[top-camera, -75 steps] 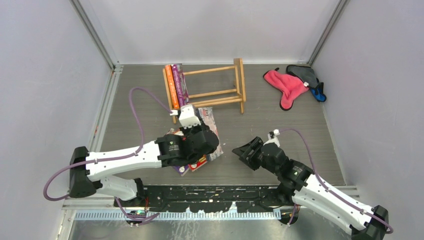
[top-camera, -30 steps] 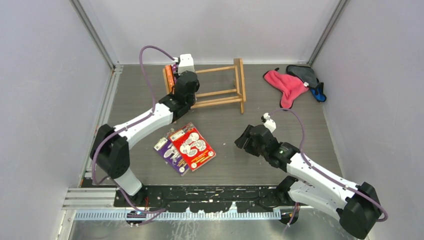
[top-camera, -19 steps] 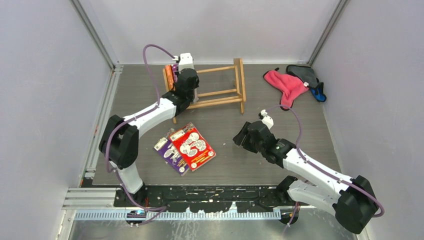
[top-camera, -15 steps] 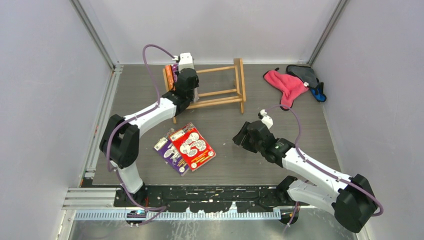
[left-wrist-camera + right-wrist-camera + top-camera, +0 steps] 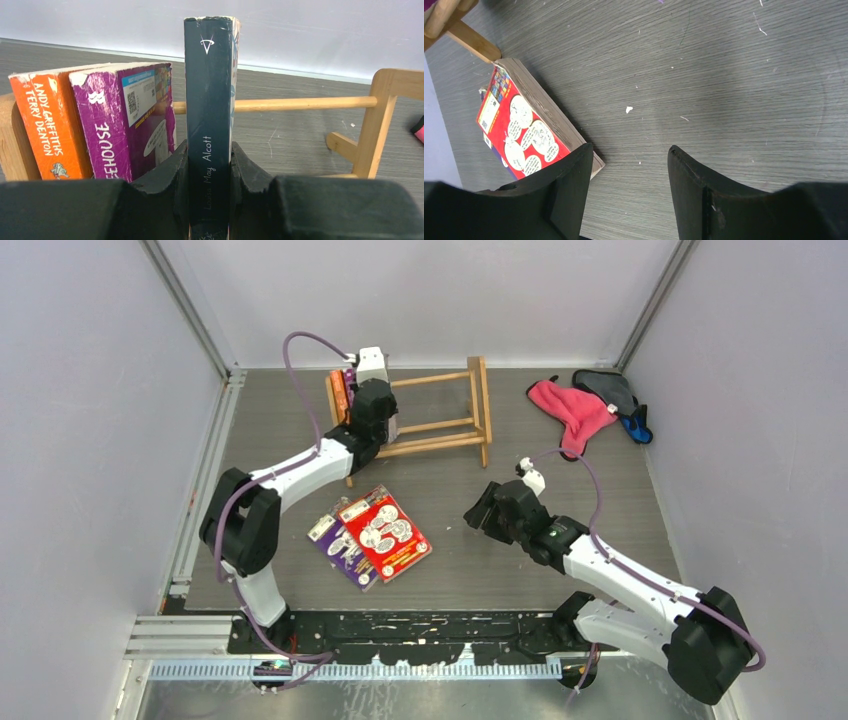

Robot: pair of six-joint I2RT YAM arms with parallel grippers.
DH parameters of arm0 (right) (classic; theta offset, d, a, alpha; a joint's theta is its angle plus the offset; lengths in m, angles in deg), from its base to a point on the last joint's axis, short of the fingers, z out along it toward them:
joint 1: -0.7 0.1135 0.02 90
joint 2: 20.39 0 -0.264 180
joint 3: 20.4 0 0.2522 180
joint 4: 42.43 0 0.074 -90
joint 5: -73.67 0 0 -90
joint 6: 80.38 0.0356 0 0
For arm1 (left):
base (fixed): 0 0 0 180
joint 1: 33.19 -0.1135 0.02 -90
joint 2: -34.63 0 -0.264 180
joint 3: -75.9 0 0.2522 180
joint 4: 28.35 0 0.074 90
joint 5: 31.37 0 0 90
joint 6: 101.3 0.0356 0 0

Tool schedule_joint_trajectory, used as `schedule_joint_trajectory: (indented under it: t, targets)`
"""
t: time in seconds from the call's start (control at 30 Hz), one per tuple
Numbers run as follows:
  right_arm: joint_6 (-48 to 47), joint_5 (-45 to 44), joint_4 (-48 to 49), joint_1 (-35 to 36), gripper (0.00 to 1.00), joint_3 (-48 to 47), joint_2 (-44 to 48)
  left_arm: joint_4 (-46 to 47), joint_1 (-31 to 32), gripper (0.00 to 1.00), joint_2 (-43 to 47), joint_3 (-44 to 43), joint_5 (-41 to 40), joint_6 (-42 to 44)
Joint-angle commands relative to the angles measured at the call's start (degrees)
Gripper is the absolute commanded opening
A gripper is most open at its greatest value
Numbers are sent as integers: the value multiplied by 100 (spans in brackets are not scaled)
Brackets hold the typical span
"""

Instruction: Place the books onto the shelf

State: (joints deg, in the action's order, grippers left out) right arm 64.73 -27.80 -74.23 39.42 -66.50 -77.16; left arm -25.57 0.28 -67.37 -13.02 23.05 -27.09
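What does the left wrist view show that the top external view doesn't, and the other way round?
Only left wrist: the dark-spined book upright, clamped in the left gripper, spine lettering readable. Only top external: the red book lying flat, most of the pink cloth, the open right gripper. Both: the shelf with the orange book at its left end.
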Motion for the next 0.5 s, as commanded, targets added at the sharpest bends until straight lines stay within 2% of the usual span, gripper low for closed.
schedule_joint_trajectory:
  t: [0.0,0.47]
  targets:
    - [-42,-20,162,-45,62,-15,148,851,-35,0,123,44,-282,200]
    - [-41,100,110,-71,62,108,255,1085,-16,0,15,374,-668,287]
